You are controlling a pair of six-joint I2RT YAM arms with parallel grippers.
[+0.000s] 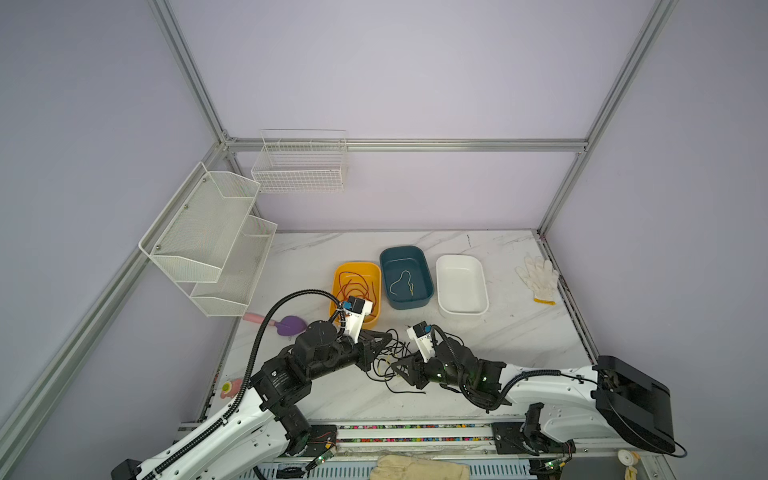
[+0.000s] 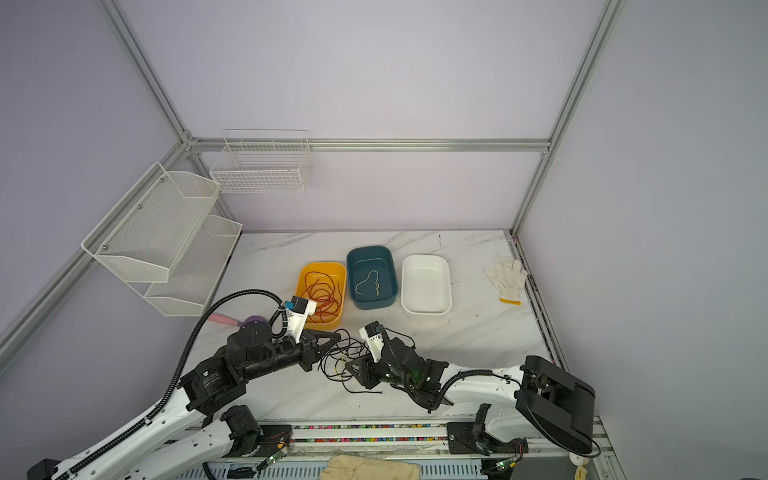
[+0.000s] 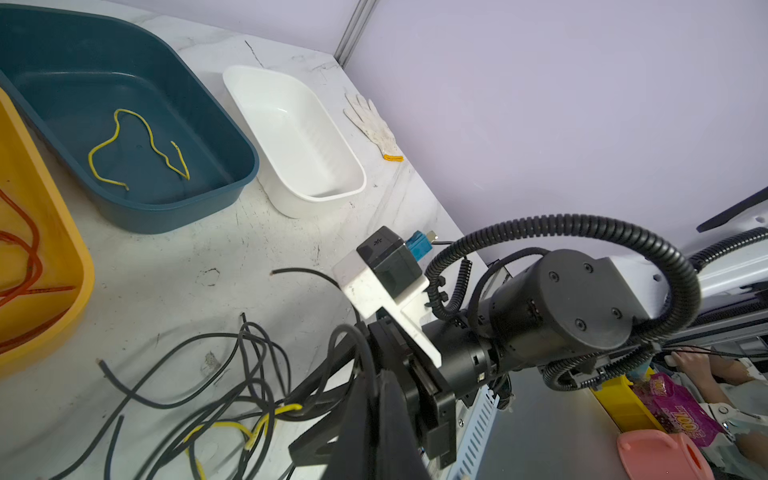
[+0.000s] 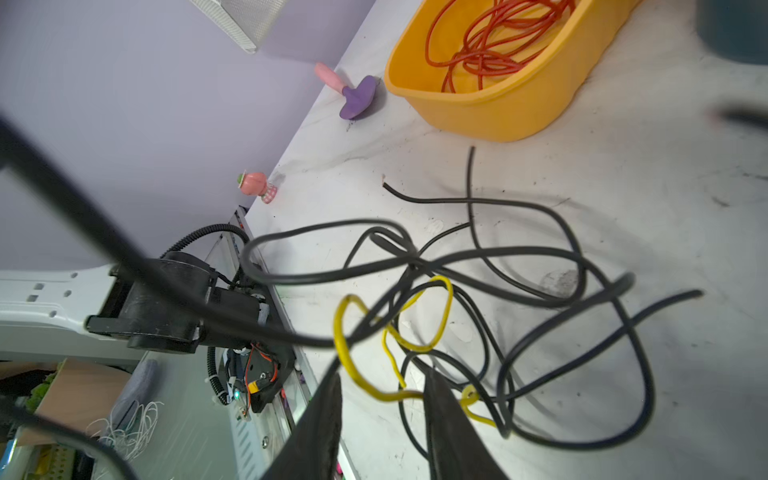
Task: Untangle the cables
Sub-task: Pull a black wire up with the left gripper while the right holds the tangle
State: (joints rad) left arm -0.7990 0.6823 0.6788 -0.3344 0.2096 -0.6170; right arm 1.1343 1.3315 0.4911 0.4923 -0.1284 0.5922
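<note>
Cables (image 4: 338, 336) between right gripper (image 4: 382, 374) fingers (image 4: 320, 415)

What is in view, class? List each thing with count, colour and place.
table: one, white marble
yellow bin: one, left
red-orange cables: several, inside it
teal bin: one, middle
yellow cable: one, inside it
white bin: one, right
black cables: several, tangled with second yellow cable, front middle
glove: one, white, right edge
purple-pink toy and pink toy: two, left edge
mesh shelf: one, white, left wall
wire basket: one, white, back wall
left gripper: one, black, fingers shut
right gripper: one, black, fingers apart
</note>
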